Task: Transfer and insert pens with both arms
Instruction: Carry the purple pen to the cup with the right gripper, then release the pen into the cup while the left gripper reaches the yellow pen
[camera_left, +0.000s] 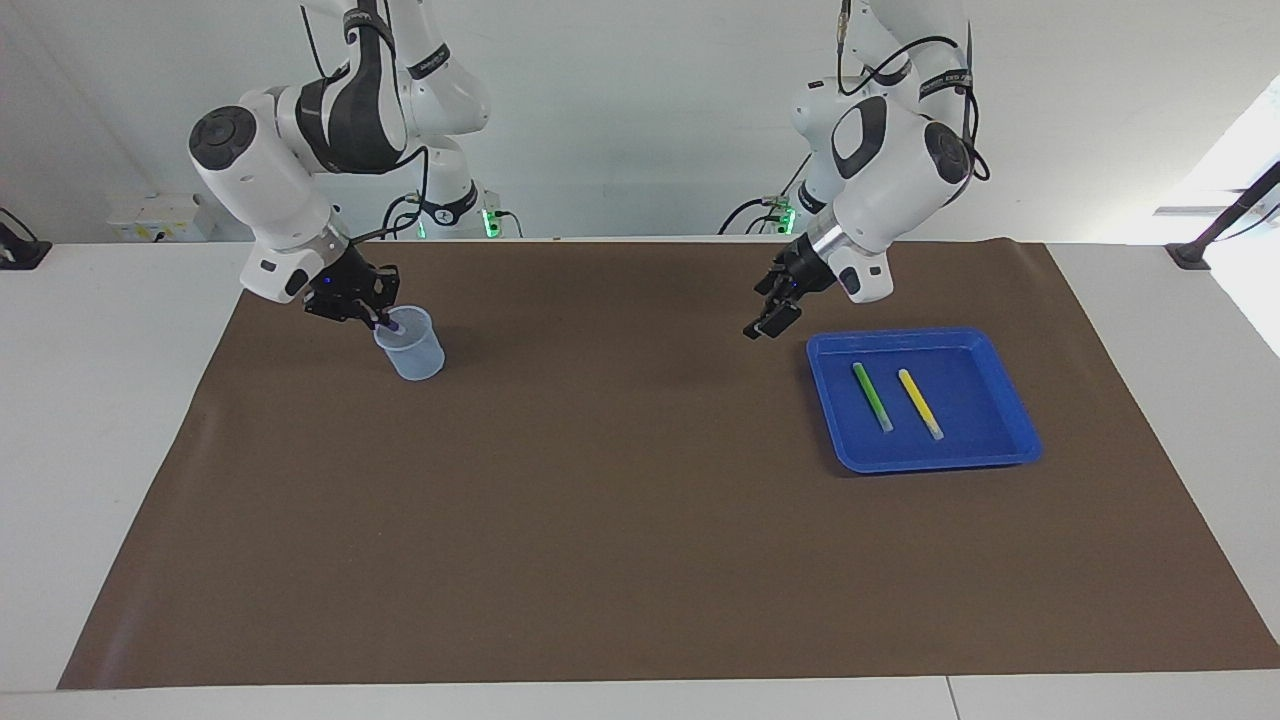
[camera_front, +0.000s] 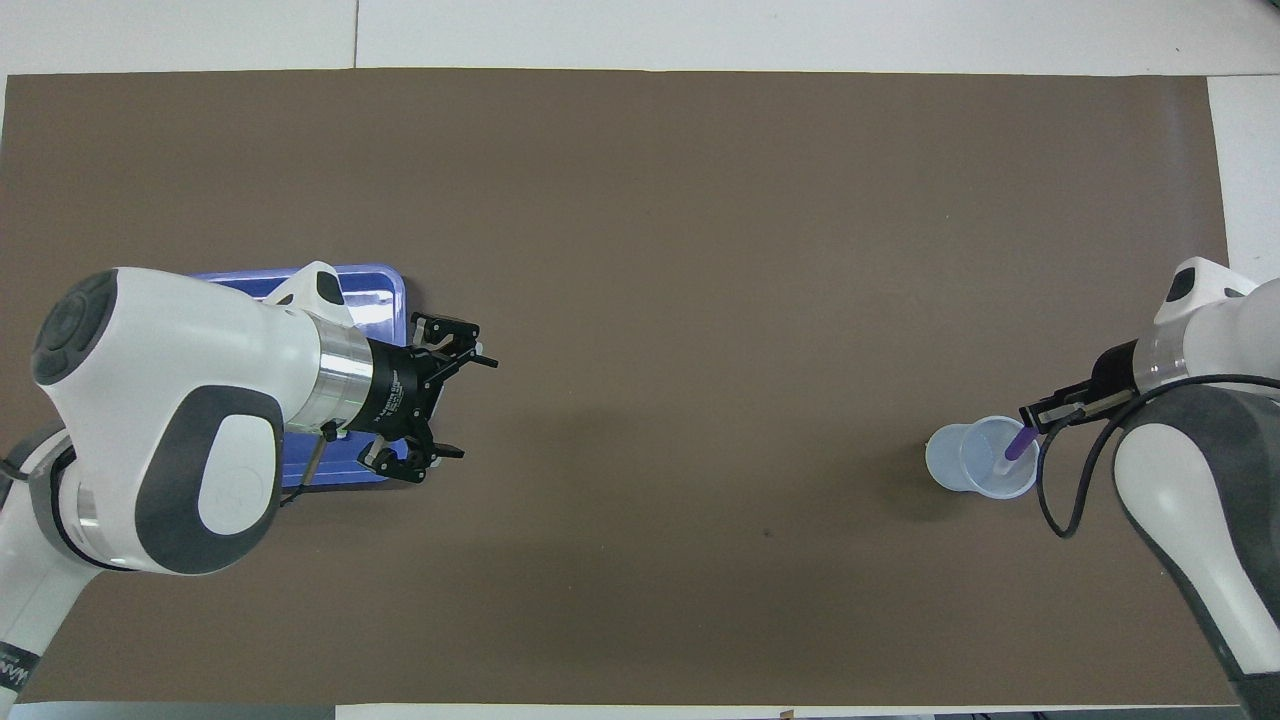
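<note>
Step in hand: insertion. The right gripper (camera_left: 378, 316) holds the purple pen (camera_front: 1019, 444) over the clear cup (camera_left: 411, 345) at the right arm's end of the mat, the pen's lower end already inside the rim. The left gripper (camera_front: 445, 405) hangs with its fingers spread wide and empty, just beside the blue tray (camera_left: 1003, 453), where the green pen (camera_left: 872, 396) and yellow pen (camera_left: 919, 402) lie side by side (apart, not touching). Next move, by judgement: release the purple pen into the cup, then left arm picks one tray pen

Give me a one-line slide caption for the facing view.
Right gripper lowers the purple pen into the cup; left gripper hangs open beside the blue tray.
</note>
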